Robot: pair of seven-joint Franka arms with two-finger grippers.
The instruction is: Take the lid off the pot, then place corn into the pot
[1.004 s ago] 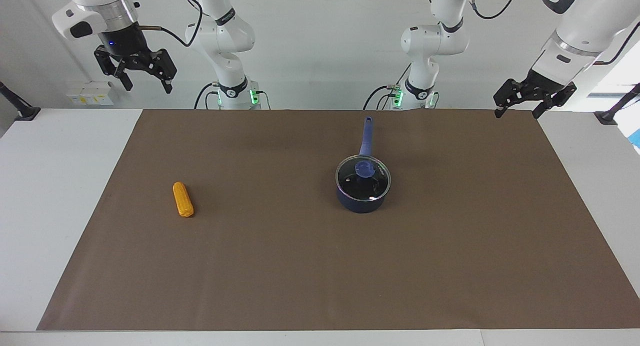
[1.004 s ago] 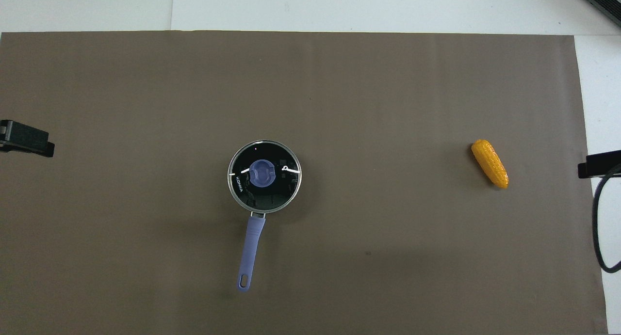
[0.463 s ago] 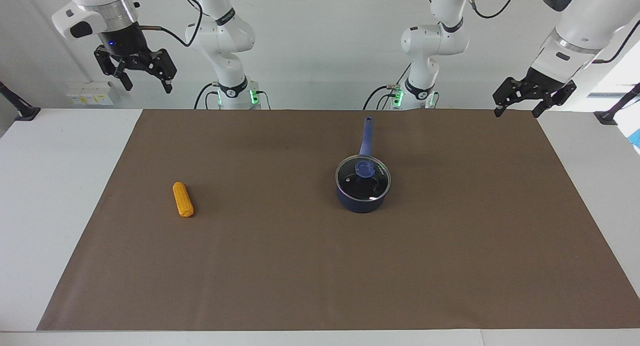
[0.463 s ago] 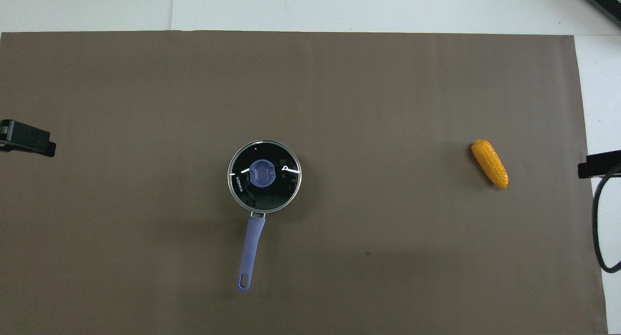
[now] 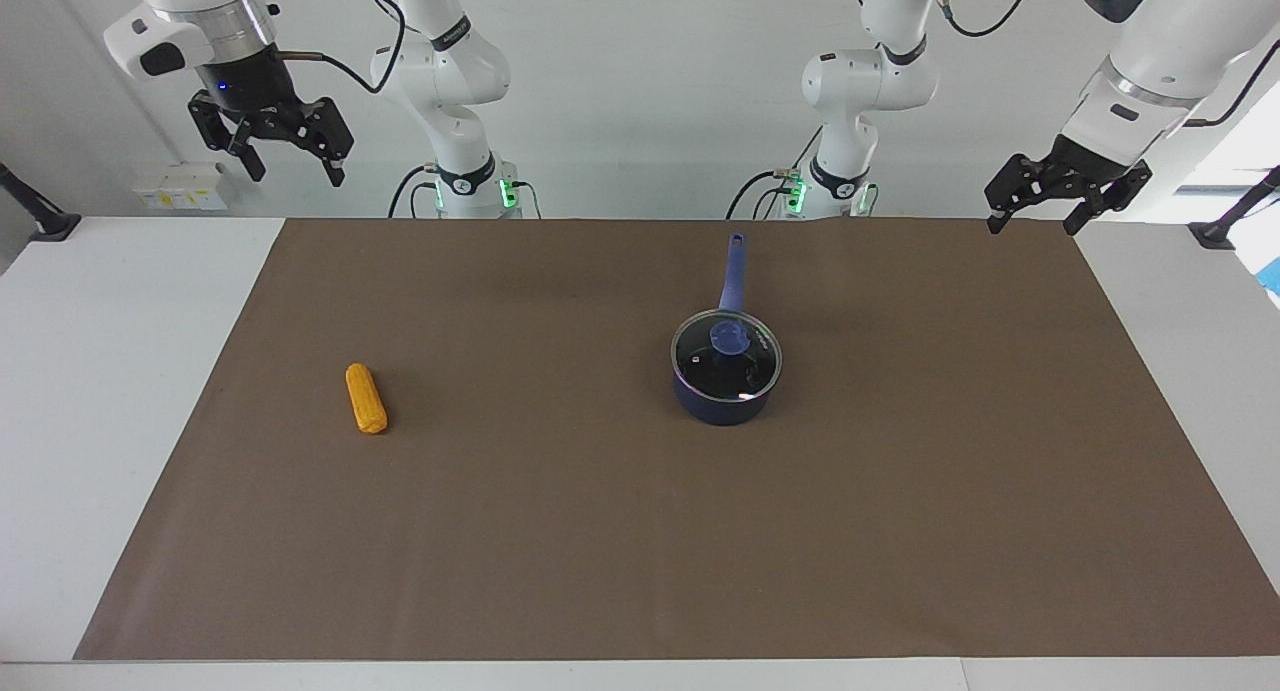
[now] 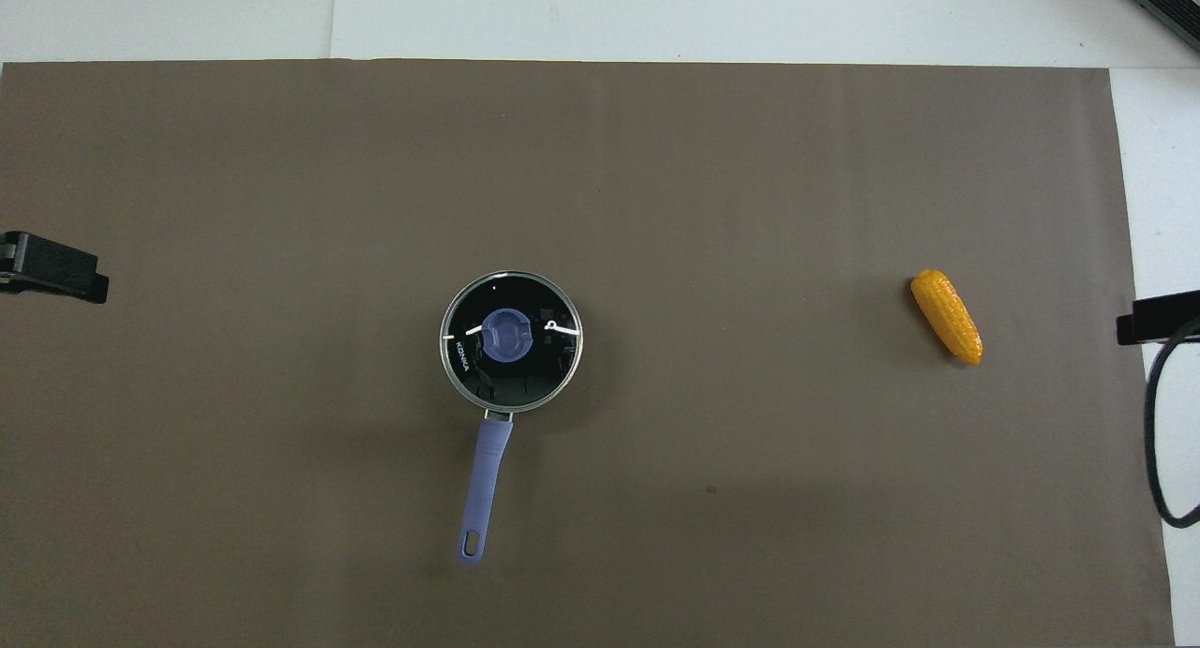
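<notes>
The navy pot (image 5: 725, 399) stands on the brown mat with its long handle (image 5: 735, 271) pointing toward the robots. The glass lid (image 5: 745, 366) sits on it, blue knob (image 5: 729, 339) at its centre; from overhead the lid (image 6: 544, 362) covers the pot's mouth. The orange-yellow corn (image 5: 366, 398) (image 6: 947, 316) lies flat on the mat toward the right arm's end. My left gripper (image 5: 1032, 225) hangs open and empty over the mat's edge at the left arm's end. My right gripper (image 5: 297, 174) hangs open and empty, high over the table's edge at the right arm's end.
The brown mat (image 5: 600, 551) covers most of the white table (image 5: 110, 371). A black cable (image 6: 1158, 423) loops beside the mat at the right arm's end. The two arm bases (image 5: 465, 186) stand at the robots' edge of the mat.
The left arm's wrist has shifted very slightly. Pot, lid and corn have not moved.
</notes>
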